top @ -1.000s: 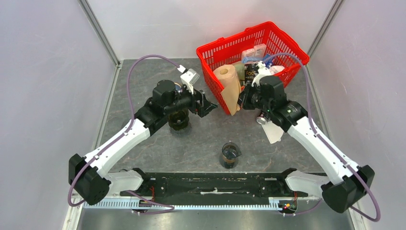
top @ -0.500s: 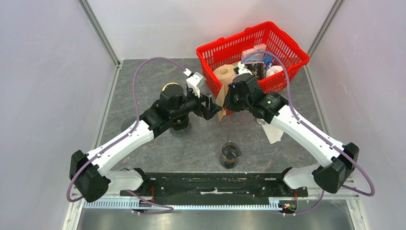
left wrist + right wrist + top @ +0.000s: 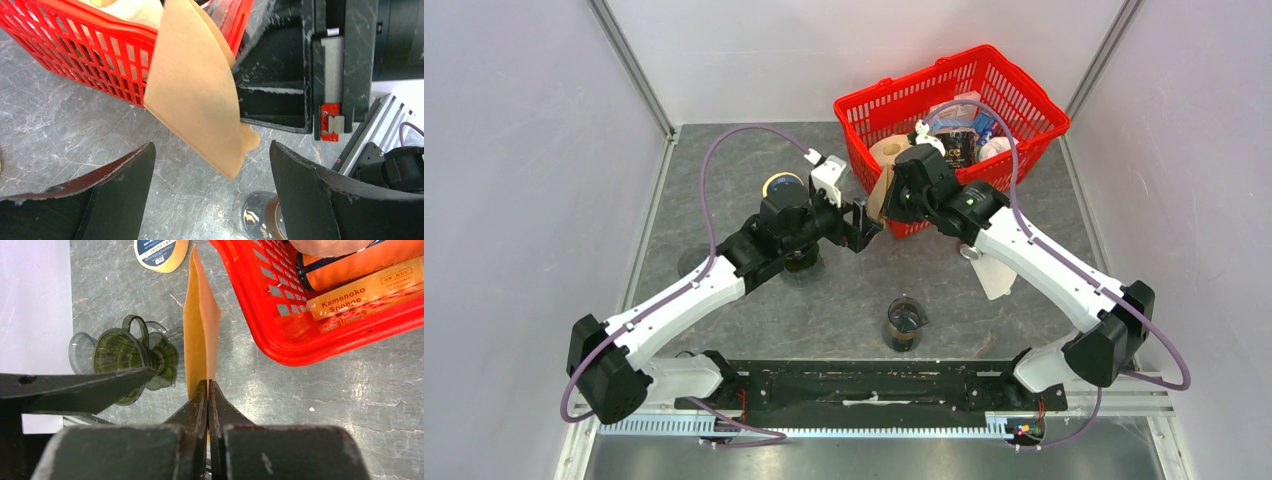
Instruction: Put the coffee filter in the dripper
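From above, the dripper (image 3: 801, 259) is almost wholly hidden under the left arm, with only a dark sliver showing. The coffee filter (image 3: 877, 198) shows as a thin tan strip between the wrists. The right arm covers much of what lies in the red basket (image 3: 1014, 95), and the labels there are too small to read. In the left wrist view the filter's top runs off the upper edge. The sheet hides the fingertips of the right gripper (image 3: 207, 390), and a glass beaker (image 3: 260, 222) is cut by the lower edge. In the right wrist view the tape roll (image 3: 161, 252) is clipped at the top, and a finger of the left gripper (image 3: 211, 150) covers part of the dripper.
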{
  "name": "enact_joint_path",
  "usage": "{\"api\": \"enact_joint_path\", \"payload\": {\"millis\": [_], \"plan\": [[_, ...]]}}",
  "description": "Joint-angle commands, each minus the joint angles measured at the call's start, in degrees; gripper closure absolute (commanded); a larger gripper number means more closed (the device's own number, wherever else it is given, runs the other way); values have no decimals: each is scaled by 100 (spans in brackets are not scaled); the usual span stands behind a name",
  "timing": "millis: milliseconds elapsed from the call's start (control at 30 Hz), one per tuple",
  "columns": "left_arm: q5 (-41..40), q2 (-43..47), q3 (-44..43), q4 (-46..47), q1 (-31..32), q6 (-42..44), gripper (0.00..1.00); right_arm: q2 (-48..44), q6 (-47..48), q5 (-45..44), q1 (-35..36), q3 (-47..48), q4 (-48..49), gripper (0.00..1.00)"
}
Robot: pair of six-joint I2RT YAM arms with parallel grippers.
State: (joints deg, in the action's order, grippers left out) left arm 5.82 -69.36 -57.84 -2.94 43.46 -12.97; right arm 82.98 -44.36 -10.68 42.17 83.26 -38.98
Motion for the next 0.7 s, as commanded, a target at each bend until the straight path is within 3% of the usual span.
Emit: {"api": "enact_joint_path", "payload": {"millis": [0, 267, 667], "plan": [[-135, 144, 72, 106, 73, 296, 10, 148, -208, -244, 29, 433, -74, 100], [-1011, 109, 72, 83, 99, 216, 10, 176, -240, -78, 27, 408, 26, 100], [-985, 98, 141, 262, 97, 138, 10, 267, -161, 115, 28, 375, 209, 100]]}}
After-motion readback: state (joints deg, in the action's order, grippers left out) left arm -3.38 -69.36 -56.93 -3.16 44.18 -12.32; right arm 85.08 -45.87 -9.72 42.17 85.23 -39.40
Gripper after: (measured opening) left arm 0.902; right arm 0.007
